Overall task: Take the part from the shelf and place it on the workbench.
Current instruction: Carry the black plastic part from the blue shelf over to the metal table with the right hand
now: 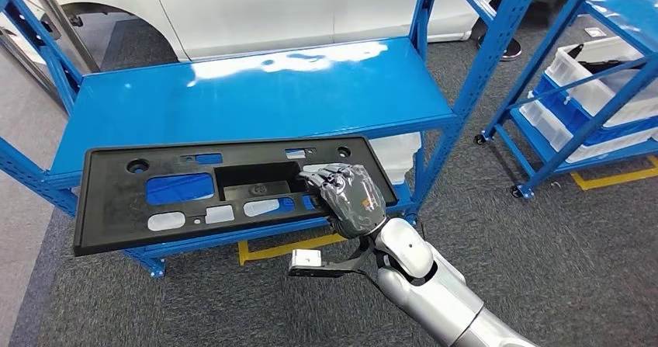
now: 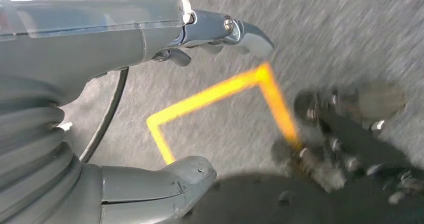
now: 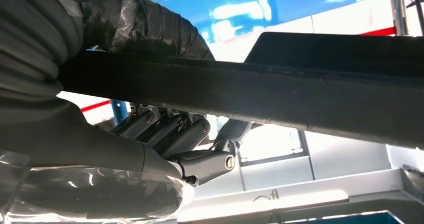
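my right hand [image 1: 351, 198] grips the black part [image 1: 178, 196] by its near edge, above the blue shelf [image 1: 256, 91]; my left hand [image 2: 150, 108] hangs with fingers apart, holding nothing.

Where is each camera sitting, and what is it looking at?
Head view: high on the robot, looking down at the blue shelf; the right hand grips the black part.
Left wrist view: behind the left hand, looking down at grey floor with yellow tape.
Right wrist view: behind the right hand, close against the black part's edge, fingers one side, thumb the other.
Shared: head and right wrist views both show the part and shelf.
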